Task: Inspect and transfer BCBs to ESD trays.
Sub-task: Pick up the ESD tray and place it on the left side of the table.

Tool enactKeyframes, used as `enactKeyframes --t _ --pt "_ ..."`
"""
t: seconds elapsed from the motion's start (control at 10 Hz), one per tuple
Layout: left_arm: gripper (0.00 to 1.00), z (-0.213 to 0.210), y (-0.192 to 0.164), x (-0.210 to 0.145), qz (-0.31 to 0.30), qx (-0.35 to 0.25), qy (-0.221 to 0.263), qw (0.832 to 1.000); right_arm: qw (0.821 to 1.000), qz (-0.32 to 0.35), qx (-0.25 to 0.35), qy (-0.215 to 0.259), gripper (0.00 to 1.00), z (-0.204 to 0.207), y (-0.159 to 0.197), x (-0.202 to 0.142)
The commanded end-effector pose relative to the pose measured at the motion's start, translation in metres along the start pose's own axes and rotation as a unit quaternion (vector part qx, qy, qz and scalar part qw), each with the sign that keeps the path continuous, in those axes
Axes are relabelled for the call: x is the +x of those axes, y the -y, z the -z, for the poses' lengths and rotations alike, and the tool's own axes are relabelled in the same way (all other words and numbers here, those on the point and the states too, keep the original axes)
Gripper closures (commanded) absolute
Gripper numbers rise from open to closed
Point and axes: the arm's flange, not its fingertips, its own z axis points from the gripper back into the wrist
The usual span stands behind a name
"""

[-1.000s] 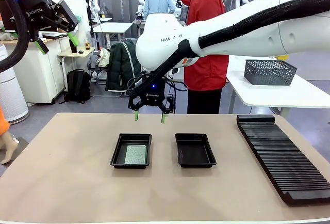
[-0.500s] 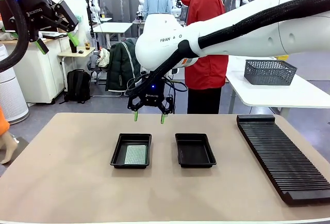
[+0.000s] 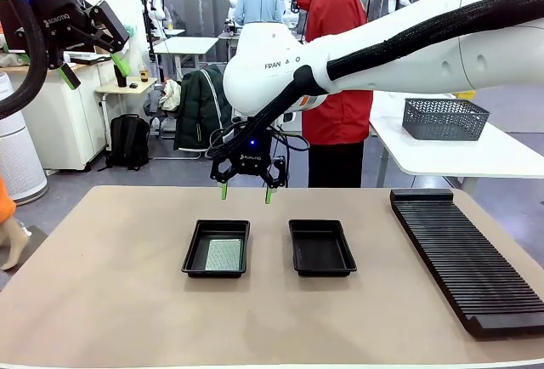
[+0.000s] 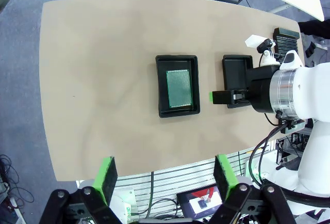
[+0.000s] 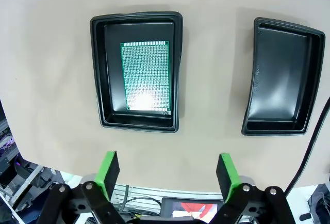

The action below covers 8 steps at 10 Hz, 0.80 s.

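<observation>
Two black ESD trays sit side by side mid-table. The left tray (image 3: 216, 248) (image 5: 138, 70) (image 4: 178, 85) holds one green BCB (image 3: 224, 255) (image 5: 145, 75) (image 4: 179, 88) lying flat on its floor. Nothing lies in the right tray (image 3: 321, 247) (image 5: 283, 76) (image 4: 234, 74). My right gripper (image 3: 247, 193) (image 5: 168, 174) hangs open above the table, over the gap between the trays, holding nothing. My left gripper (image 3: 92, 64) (image 4: 165, 175) is raised high at the upper left, open and holding nothing.
A long black ribbed rack (image 3: 463, 254) lies along the table's right side. A person in a red top (image 3: 338, 71) stands at the far edge behind my right arm. A grey mesh basket (image 3: 444, 118) sits on a white side table.
Nothing has visibly changed.
</observation>
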Motion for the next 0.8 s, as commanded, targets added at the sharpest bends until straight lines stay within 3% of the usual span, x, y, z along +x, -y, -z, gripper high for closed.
enactKeyframes --t 0.0,0.5,0.7 --pt "0.0 0.0 -0.001 -0.001 -0.002 -0.001 0.001 1.0 1.0 0.001 0.004 -0.003 0.0 -0.001 0.0 0.0" --pt "0.0 0.0 -0.001 -0.001 -0.002 -0.001 0.001 1.0 1.0 0.0 0.0 0.0 0.0 0.0 0.0 0.0" --pt "0.0 0.006 0.004 0.005 -0.006 0.015 -0.002 1.0 0.997 -0.006 0.068 0.027 0.0 -0.029 0.026 -0.013"
